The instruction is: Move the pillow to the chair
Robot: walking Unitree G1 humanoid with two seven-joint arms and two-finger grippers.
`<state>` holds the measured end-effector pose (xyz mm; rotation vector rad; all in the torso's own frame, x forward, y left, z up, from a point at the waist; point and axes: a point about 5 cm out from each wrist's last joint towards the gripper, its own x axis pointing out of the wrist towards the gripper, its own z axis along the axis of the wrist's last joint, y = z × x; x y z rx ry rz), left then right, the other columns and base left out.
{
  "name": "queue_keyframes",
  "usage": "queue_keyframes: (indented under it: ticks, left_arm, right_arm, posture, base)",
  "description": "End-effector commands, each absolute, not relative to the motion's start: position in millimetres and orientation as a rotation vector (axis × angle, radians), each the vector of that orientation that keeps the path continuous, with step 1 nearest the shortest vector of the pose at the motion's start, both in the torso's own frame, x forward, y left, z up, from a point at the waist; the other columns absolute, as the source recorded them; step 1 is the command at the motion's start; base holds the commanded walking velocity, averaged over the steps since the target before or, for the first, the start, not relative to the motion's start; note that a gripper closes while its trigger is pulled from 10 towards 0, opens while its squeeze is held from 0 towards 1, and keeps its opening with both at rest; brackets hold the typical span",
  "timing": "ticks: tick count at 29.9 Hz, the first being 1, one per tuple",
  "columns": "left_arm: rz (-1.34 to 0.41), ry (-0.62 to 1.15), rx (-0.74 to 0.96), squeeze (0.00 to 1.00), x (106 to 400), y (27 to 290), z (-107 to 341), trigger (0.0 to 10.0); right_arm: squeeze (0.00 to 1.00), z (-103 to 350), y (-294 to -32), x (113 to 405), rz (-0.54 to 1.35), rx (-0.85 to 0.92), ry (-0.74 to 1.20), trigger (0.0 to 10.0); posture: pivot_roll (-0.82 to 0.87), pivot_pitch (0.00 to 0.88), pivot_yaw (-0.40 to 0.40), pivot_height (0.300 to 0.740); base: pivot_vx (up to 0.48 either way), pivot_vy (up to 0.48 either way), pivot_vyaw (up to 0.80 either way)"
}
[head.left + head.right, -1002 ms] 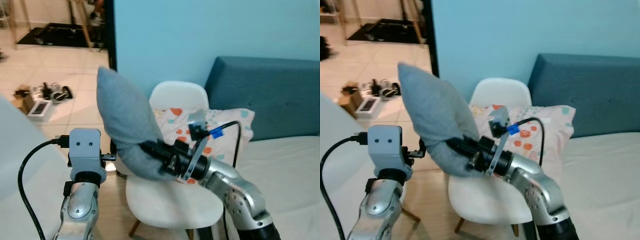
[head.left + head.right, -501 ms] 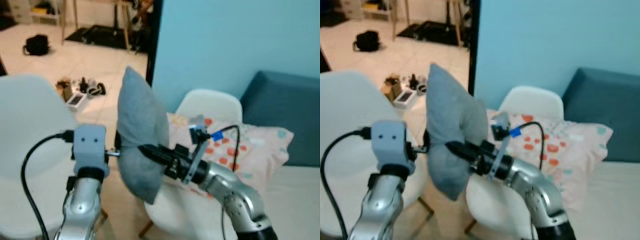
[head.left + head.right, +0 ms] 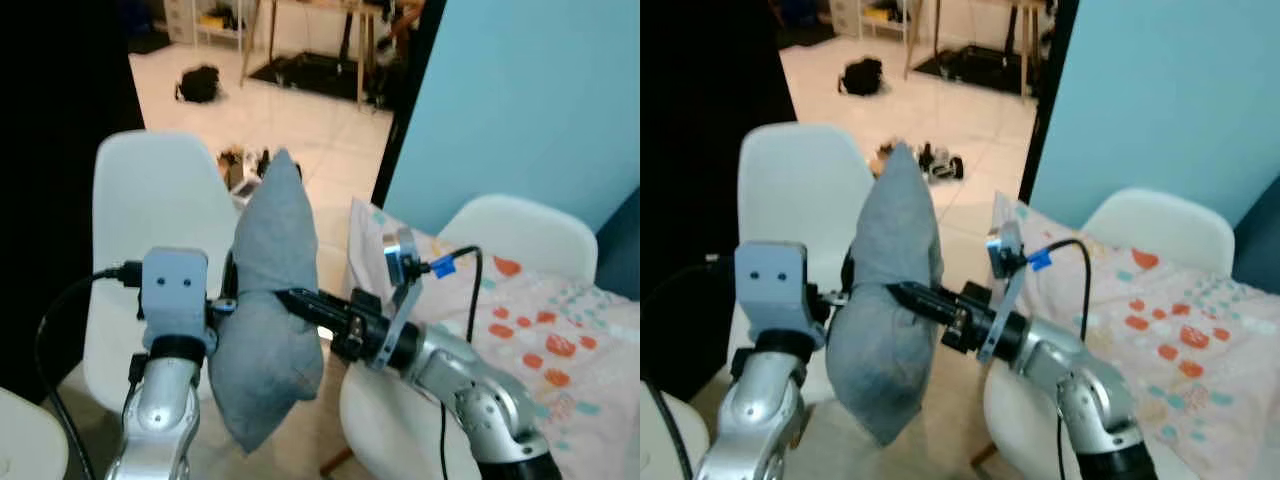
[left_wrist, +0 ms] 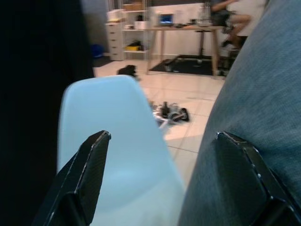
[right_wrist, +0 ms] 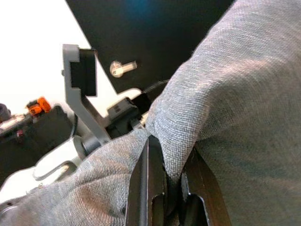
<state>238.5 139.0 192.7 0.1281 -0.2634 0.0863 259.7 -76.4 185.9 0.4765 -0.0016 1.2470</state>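
Right gripper (image 5: pixel 164 188) pinches a grey pillow (image 3: pixel 265 320); left gripper (image 4: pixel 164 183) spread beside it, facing a white chair (image 3: pixel 150 210). No readable writing.

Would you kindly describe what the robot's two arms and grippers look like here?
Both arms are silver metal. The left gripper sits behind a boxy grey wrist block with a looping black cable. The right gripper has two long black fingers, a black wrist section, a grey camera bracket and a black cable with a blue tag.
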Motion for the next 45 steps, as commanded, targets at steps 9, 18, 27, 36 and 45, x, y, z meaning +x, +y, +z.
queue_keyframes:
  ticks: [9,18,27,36,45]
  left_arm:
    - [0.048,-0.257,0.13,0.0,240,134,191,10.0]
    - [0.061,-0.259,0.115,0.0,241,137,192,10.0]
    - [0.061,-0.274,0.108,0.0,240,137,195,10.0]
    - [0.062,-0.277,0.11,0.0,240,136,195,10.0]
    - [0.062,-0.276,0.113,0.0,240,136,195,10.0]
  right_arm:
    - [0.0,183,-68,267,1.222,0.344,-0.032,0.0]
    - [0.0,180,-69,274,1.162,0.324,-0.017,0.0]
    - [0.0,176,-68,281,1.112,0.285,0.004,10.0]
    - [0.0,176,-67,281,1.12,0.265,-0.006,10.0]
    - [0.0,177,-64,277,1.158,0.245,-0.015,10.0]
  posture:
    - [0.05,0.0,-0.117,0.74]
    - [0.04,0.0,-0.116,0.74]
    - [0.04,0.0,-0.118,0.74]
    - [0.04,0.0,-0.116,0.74]
    - [0.04,0.0,-0.117,0.74]
  base:
    - [0.0,0.0,0.8]
    - [0.058,0.0,0.58]
    - [0.446,0.0,0.0]
    - [0.467,0.0,0.0]
    - [0.469,0.0,0.56]
